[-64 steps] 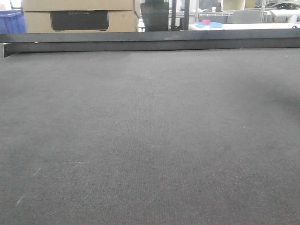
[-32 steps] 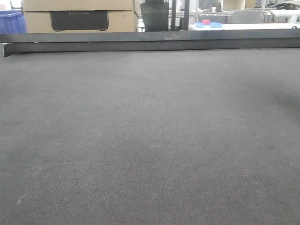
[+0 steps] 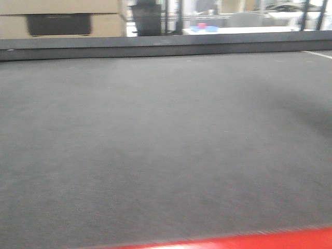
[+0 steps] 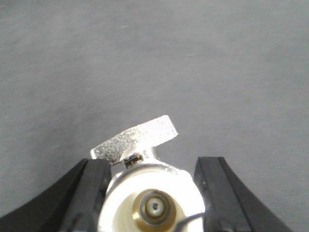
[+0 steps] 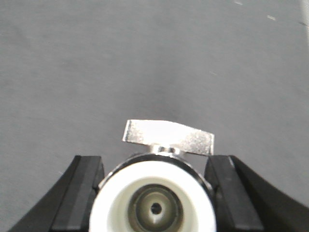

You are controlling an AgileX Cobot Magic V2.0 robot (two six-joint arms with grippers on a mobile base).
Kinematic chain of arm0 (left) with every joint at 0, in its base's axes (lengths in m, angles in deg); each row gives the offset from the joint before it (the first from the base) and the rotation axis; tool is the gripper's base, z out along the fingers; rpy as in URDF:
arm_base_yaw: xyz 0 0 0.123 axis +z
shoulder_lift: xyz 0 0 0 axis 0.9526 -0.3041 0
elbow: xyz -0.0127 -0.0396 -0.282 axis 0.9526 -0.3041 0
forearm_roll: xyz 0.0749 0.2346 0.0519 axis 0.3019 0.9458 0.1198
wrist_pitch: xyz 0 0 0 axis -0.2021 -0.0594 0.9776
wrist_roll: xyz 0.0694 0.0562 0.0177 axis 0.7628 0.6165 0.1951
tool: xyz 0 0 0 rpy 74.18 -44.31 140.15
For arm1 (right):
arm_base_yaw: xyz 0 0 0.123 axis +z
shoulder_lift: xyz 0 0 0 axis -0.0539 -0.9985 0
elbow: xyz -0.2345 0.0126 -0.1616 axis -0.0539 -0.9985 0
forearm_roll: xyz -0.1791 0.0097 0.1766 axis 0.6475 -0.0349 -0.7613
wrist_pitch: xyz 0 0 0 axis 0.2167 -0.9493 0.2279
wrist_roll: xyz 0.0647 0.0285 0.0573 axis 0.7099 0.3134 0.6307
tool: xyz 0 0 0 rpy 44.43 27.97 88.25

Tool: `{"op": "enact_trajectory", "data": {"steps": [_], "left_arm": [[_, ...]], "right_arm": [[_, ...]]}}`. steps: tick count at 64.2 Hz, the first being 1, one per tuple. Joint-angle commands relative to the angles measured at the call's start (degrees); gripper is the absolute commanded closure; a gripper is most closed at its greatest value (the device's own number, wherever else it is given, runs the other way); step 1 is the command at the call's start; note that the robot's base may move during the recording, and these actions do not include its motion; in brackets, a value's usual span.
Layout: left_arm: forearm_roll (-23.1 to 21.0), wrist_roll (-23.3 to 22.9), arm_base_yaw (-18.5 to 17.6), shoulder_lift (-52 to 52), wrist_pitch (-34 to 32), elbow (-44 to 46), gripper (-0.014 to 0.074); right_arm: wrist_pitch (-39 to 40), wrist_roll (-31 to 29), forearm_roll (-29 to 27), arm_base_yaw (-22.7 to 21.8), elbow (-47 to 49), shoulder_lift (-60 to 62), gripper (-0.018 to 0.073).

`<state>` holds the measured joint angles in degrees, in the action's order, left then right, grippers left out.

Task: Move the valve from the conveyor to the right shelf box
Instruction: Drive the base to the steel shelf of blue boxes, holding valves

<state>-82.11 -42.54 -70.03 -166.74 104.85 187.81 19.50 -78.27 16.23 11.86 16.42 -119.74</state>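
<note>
While both arms hang over the wide dark grey woven conveyor belt (image 3: 166,155), the left gripper (image 4: 153,169) is closed around a small shiny silver valve (image 4: 140,137), whitish base rearward, ready for carrying. The right gripper (image 5: 154,164) apparently clamps a second silver valve (image 5: 166,137).

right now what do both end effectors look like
The left end effector and right end effector look alike: each has two matte black fingers, blocky and flat-faced, widening toward the base. No markings show.

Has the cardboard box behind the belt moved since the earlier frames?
No. The cardboard box and rail shifted left together; the camera turned right.
</note>
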Motion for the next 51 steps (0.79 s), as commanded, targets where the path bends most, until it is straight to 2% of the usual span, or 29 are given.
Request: {"op": "enact_trajectory", "data": {"steps": [1,28,51], "left_arm": [[-0.74,-0.44,-0.25,0.87,-1.69,0.58,0.0707],[-0.74,-0.44,-0.25,0.87,-1.69,0.58,0.0707],[-0.74,-0.44,-0.25,0.87,-1.69,0.58,0.0707]], "right_arm": [[4.57,-0.09,0.87,-0.01,1.0,0.41,0.0713],[9.9,-0.09,0.87,-0.01,1.0,0.41,0.0713],[10.28,-0.09,0.87,-0.01,1.0,0.41,0.0713]]}}
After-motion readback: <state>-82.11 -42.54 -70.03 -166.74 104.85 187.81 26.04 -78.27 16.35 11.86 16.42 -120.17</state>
